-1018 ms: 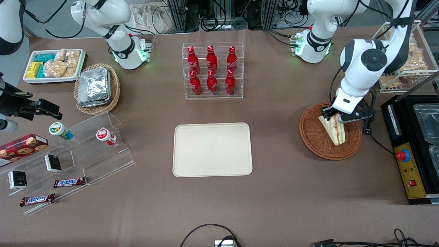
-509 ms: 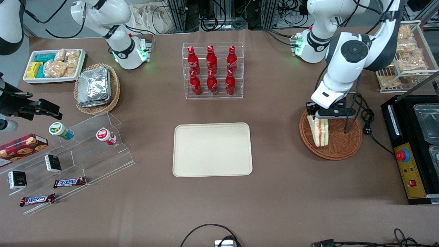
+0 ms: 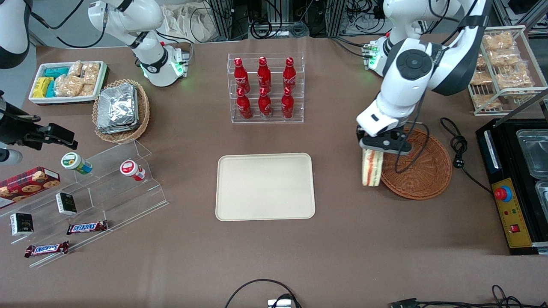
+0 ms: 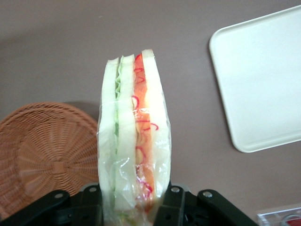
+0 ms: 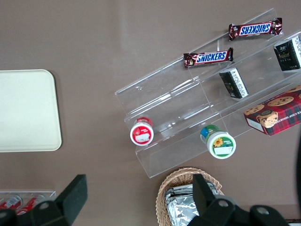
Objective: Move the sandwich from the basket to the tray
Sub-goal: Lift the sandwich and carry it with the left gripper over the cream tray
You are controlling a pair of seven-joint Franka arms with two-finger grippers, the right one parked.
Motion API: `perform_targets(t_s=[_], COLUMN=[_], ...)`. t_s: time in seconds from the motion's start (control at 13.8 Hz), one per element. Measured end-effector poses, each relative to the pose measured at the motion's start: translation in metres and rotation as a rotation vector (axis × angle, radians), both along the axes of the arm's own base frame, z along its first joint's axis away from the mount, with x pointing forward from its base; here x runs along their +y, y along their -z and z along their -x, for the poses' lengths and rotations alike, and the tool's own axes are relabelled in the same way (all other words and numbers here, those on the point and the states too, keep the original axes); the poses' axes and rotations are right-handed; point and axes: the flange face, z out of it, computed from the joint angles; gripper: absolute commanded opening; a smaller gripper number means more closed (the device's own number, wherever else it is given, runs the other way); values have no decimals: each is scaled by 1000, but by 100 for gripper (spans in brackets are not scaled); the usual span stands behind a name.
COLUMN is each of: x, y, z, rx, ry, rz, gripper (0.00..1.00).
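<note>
- The sandwich [image 3: 371,167] was held in the air, hanging point-down, its layered edge of white bread with red, orange and green filling turned toward the front camera.
- It was suspended above the edge of the basket [image 3: 421,171] that faces the tray, partly over bare counter [image 3: 342,239], between basket and tray and much closer to the basket.
- In the wrist view the sandwich [image 4: 134,136] was seen clamped at its wide end, with the clear wrap creased around the bread.
- The pincer [image 3: 381,147] was clenched on the sandwich, one finger on each bread face; its black fingers [image 4: 176,200] were seen pressed against the wrap.
- The basket [image 4: 44,155] lay on the counter with nothing in it, a black cable draped across its rim.
- The tray [image 3: 265,186] rested flat on the counter, toward the parked arm's end from the basket and well apart from it, with nothing on it.
- A clear rack of red bottles [image 3: 265,87] stood farther from the front camera than the tray.
</note>
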Motion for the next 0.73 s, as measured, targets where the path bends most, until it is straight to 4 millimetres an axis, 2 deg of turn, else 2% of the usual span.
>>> perform_targets(t_s=[0.29,0.58,0.73], x=[-49,-82,-103], y=[8,14,22], z=[-15,-27,-26], rx=[20,44,59], ry=[-30,-58,-44], rz=[66,124,136], gripper=[40,40,41])
